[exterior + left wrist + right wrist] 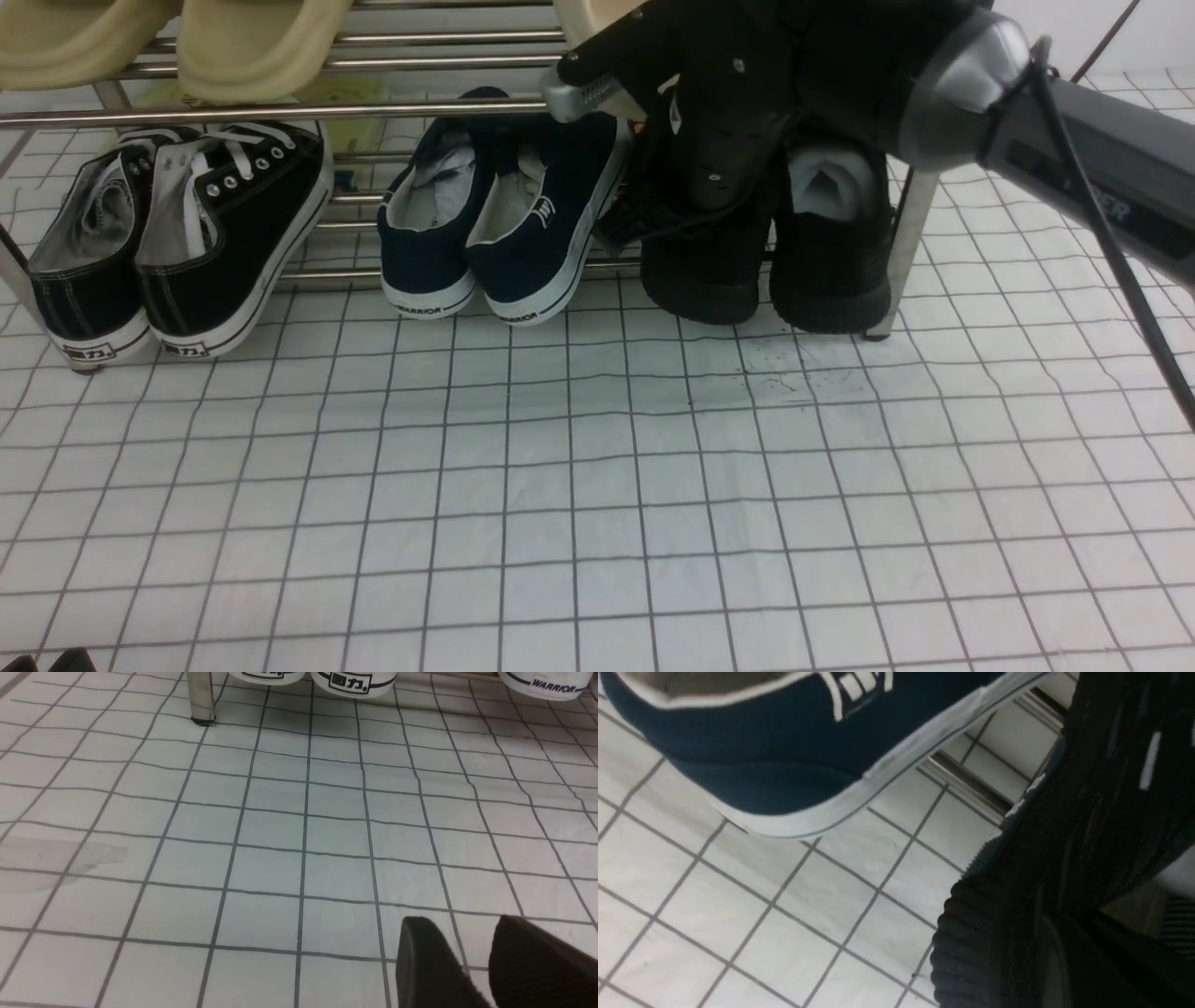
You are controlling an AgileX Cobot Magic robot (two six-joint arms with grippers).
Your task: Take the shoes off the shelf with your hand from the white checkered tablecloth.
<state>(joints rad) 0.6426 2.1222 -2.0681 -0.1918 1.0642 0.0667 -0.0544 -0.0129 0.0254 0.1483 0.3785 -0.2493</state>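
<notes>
White checkered tablecloth [597, 485] is spreading before us; we are gripping one shoe [766, 271].
Nearest, our left gripper [481, 961] is idling with parted fingers over the cloth. Farther, at the right end of the shelf [280, 112], our right gripper [695, 177] is clenching one shoe's rim, probably to pull it out. Only its wrist view is showing knit pressing against the finger.

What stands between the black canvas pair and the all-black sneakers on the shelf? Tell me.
The navy WARRIOR pair stands between the black canvas pair and the all-black sneakers, low on the shelf; the front view shows it.
</notes>
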